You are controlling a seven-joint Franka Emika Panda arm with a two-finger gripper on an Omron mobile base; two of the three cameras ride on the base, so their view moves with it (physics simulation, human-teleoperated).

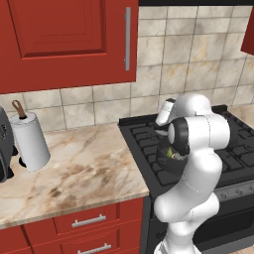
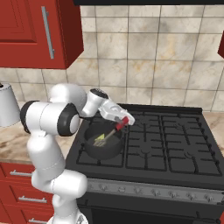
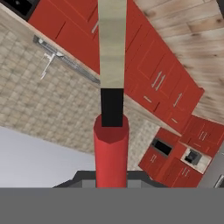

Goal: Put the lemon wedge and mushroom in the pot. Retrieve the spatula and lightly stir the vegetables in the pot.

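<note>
The dark grey pot (image 2: 103, 146) sits on the front left burner of the stove, and it also peeks out from behind my arm (image 1: 166, 159). A yellow-green lemon wedge (image 2: 100, 140) lies inside it, seen from the other side as a small yellow-green spot (image 1: 170, 152). My gripper (image 2: 125, 121) hangs just above the pot's right rim, shut on the red handle of the spatula (image 2: 113, 131). The spatula slants down and left into the pot, its head close to the wedge. In the hand view the spatula (image 3: 111, 148) runs straight up from the jaws. The mushroom is hidden.
The black stove (image 2: 175, 144) has bare burners to the right of the pot. Left of it is a marble counter (image 1: 74, 163) with a white paper towel roll (image 1: 30, 141) and a dark appliance (image 1: 4, 149). Red wall cabinets (image 1: 64, 39) hang above.
</note>
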